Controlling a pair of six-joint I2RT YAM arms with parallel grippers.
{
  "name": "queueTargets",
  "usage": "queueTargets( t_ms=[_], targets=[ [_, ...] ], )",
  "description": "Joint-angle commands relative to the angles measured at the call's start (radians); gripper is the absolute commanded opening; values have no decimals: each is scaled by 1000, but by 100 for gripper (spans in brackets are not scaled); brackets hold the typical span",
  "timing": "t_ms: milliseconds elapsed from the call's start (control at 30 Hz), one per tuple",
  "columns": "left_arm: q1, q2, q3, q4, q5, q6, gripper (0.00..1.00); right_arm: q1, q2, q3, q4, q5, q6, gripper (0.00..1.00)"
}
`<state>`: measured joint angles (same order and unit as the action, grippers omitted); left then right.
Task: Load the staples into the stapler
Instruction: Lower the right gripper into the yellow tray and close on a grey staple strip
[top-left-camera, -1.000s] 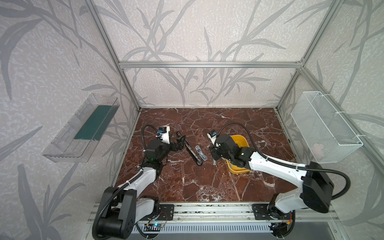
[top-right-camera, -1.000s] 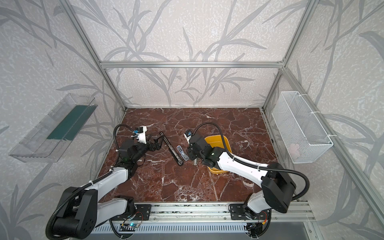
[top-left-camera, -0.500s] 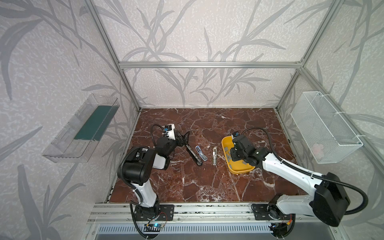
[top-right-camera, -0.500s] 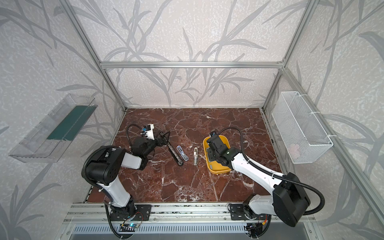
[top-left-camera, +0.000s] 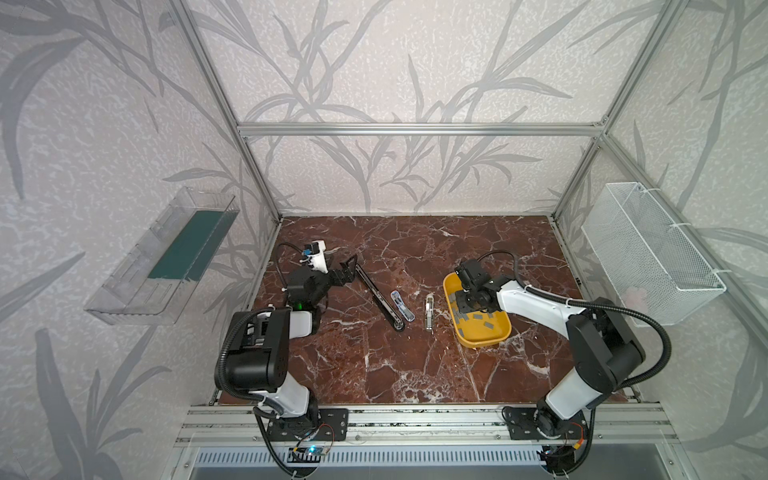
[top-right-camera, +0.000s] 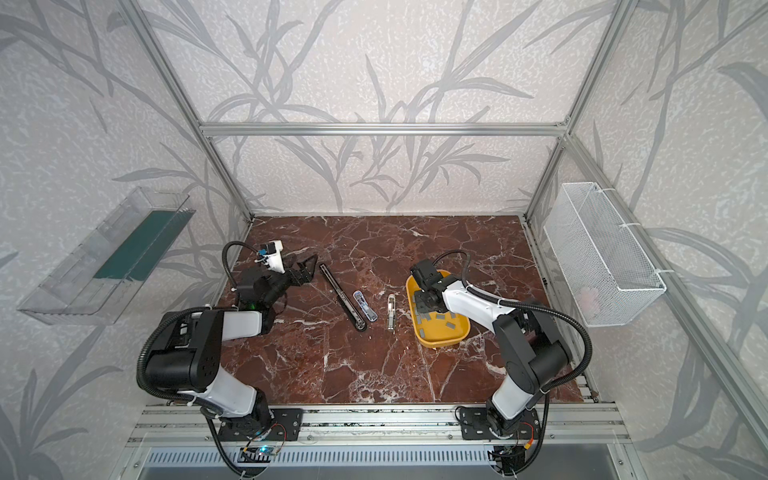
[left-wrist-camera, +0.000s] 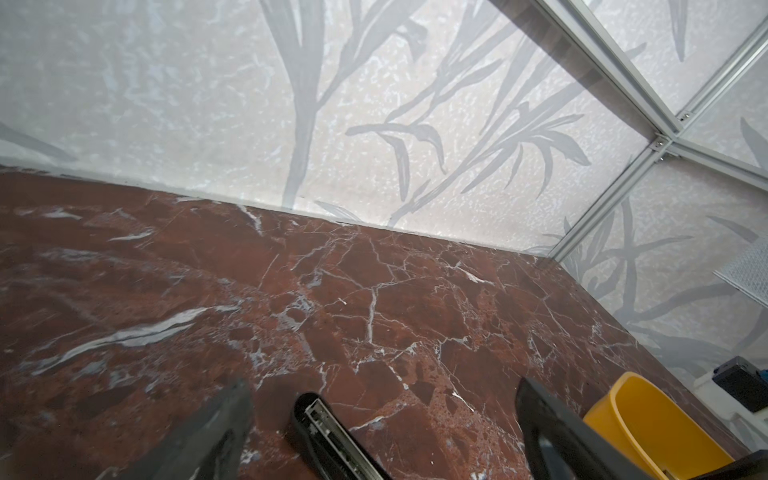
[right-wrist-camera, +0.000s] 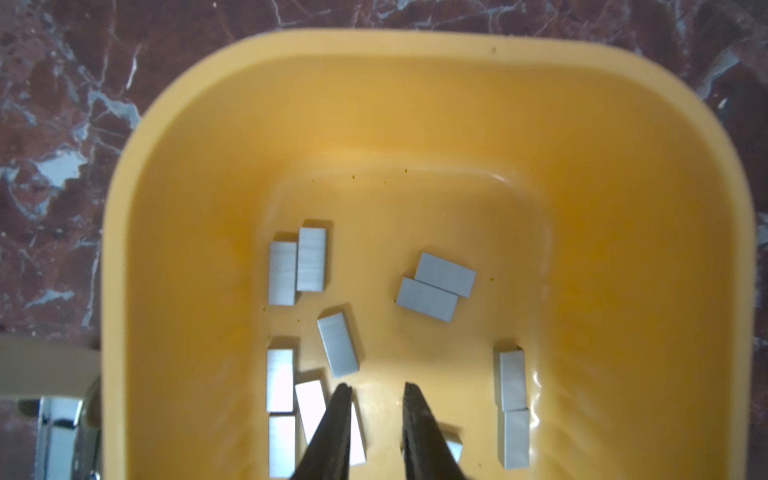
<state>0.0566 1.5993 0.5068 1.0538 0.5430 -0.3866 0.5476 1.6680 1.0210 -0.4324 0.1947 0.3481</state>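
Our left claw (top-left-camera: 351, 269) gapes wide and empty by the far end of the black stapler (top-left-camera: 380, 297). Our right claw (right-wrist-camera: 376, 388), narrowly parted and gripping nothing, hangs over the staples (right-wrist-camera: 436, 286) in the yellow tray (right-wrist-camera: 415, 104).

pale walls (top-left-camera: 124, 124) w/ grey leaf print on 3 sides, alu frame (top-left-camera: 419, 129) at corners. red-brown marble surface (top-left-camera: 415, 374), white veins. clear bin (top-left-camera: 124, 299) w/ green liner (top-left-camera: 187, 245) on left wall, white wire basket (top-left-camera: 648, 257) on right wall. alu rail (top-left-camera: 415, 419) along front edge.
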Motion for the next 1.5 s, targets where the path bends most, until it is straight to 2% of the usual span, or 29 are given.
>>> queueTargets(
  t_ms=[0,100,200,367,500,867,1467],
  targets=[
    [-6,-8,-8,27,35,-37,99,-6,-4,39,-43,36,21,24],
    [-9,-71,-44,5,-12,-7,99,-7,-32,27,-93,120,56,25],
    [-25,-129,-45,-104,-59,35,99,-32,-54,-7,-111,134,70,26],
    [-30,-135,-35,-134,-75,50,99,-105,-100,-62,-107,90,58,26],
    [-31,-108,-14,-133,-69,49,99,-138,-125,-93,-46,-21,10,28],
    [-44,-108,-13,-133,-107,72,99,-146,-23,-50,-55,-19,-10,27],
    [-45,-96,-9,-127,-84,71,99,-172,81,2,-46,-14,7,30]
  ],
)
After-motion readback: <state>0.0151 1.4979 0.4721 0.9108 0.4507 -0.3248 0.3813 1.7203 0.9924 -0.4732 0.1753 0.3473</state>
